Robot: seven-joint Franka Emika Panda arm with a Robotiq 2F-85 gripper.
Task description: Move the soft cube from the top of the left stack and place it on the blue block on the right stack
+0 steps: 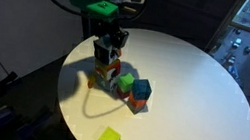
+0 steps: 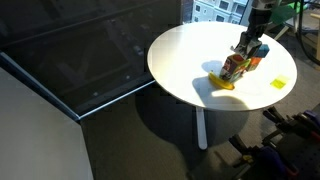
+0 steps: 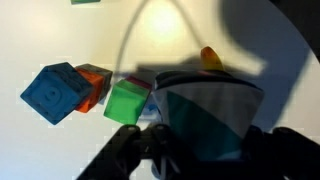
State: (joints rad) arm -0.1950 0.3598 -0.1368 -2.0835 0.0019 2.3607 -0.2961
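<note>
The arm comes down steeply from above, wrist near vertical. Its claw (image 1: 111, 46) is clamped on the soft cube (image 3: 205, 118), directly over the left stack (image 1: 104, 74). Right of the claw and lower stands the right stack (image 1: 138, 95), its blue block (image 1: 142, 87) touching the orange-red block (image 1: 136, 103).

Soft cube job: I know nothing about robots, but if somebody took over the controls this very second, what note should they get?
Pincer: low over the left stack, right at the soft cube. Whether it has closed on the cube cannot be told.
Soft cube: on top of the left stack, not lifted away as far as the views show.
Right stack: the blue block sits on top, with nothing on it.
Done: the pincer is at the cube.
Left: confirm the grip, lift, carry the cube across, set it on the blue block, let go.
</note>
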